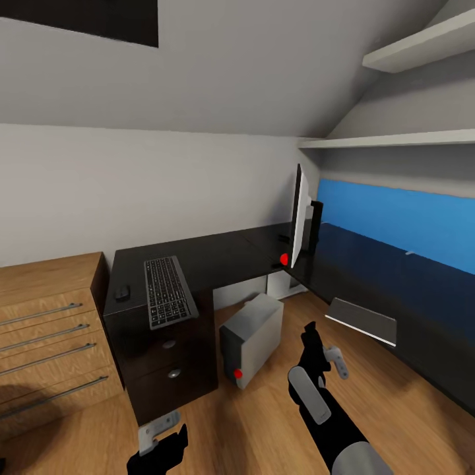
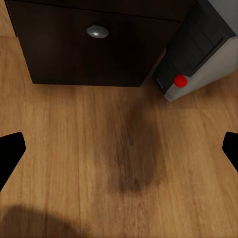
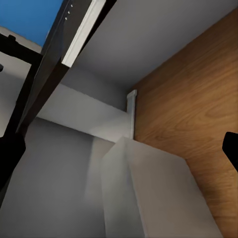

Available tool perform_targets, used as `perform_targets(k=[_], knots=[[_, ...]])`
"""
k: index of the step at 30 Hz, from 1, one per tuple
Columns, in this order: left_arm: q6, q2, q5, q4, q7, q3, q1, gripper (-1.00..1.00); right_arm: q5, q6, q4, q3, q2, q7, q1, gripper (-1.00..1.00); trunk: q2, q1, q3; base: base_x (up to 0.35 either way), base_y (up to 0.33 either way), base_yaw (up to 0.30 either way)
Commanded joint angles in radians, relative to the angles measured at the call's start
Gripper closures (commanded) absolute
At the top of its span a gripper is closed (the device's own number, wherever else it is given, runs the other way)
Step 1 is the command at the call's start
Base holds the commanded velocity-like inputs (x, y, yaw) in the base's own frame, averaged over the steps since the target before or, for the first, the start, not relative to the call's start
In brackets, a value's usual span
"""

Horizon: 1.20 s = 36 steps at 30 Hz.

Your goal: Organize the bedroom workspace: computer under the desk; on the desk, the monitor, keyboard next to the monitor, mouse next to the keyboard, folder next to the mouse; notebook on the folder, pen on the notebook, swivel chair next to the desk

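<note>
**Both grippers empty near the desk corner; tower under desk**

L gripper [image 1: 158, 441] hangs low over the wood floor [image 1: 251, 429], fingers spread wide w/ nothing between them; in the L wrist view only the two dark fingertips [image 2: 11, 153] show at the frame edges, bare floor between. Just ahead of it stands the drawer block of the desk [image 1: 218, 254], a round silver knob [image 2: 97, 31] facing the gripper. Ahead & to its right, the computer [image 1: 254, 340] sits on the floor under the desk corner, tilted a bit, red dot [image 2: 180, 80] on its dark front panel.

R gripper [image 1: 320, 353] is raised higher, just right of the computer & apart from it; jaws look parted, nothing held. R wrist view looks along the tower's light grey top [image 3: 148, 193] toward the wall and a white desk leg [image 3: 131, 114].

On the desk top, beyond the L gripper: keyboard [image 1: 169, 290] lying flat near the front edge, mouse [image 1: 122, 293] just left of it, not touching. Monitor [image 1: 300, 218] stands upright at the inner corner, well beyond the R gripper, seen edge-on. Notebook [image 1: 363, 320] lies on the right wing of the desk, near its edge, right of & a bit beyond the R gripper. A thin pale sliver farther back on that wing may be the pen; too small to tell. Wooden cabinet [image 1: 46, 330] w/ bar handles stands left of the L gripper, against the desk.
</note>
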State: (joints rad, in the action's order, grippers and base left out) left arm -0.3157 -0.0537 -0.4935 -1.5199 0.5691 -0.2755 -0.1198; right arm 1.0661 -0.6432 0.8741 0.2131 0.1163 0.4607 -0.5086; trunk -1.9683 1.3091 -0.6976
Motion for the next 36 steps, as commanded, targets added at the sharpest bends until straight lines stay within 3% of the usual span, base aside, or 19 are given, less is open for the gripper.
perform_targets(k=[1,26,36], knots=[[-0.002,0.0,-0.007,-0.002,0.006,-0.001,0.0,-1.0,0.004,-0.004,0.001,0.002,-0.001,0.004,-0.001,-1.0,0.0,0.0,-0.001,0.0,0.0,0.0],[-0.002,-0.001,-0.007,-0.001,0.007,-0.001,0.0,-1.0,0.014,-0.001,0.055,0.0,-0.001,0.006,-0.001,-1.0,0.0,0.0,-0.001,0.0,0.0,0.0],[-0.003,-0.001,-0.007,0.0,0.008,-0.001,0.0,-1.0,0.111,0.0,0.084,-0.003,-0.003,0.004,0.003,-1.0,0.0,0.0,-0.001,0.0,0.0,0.0]])
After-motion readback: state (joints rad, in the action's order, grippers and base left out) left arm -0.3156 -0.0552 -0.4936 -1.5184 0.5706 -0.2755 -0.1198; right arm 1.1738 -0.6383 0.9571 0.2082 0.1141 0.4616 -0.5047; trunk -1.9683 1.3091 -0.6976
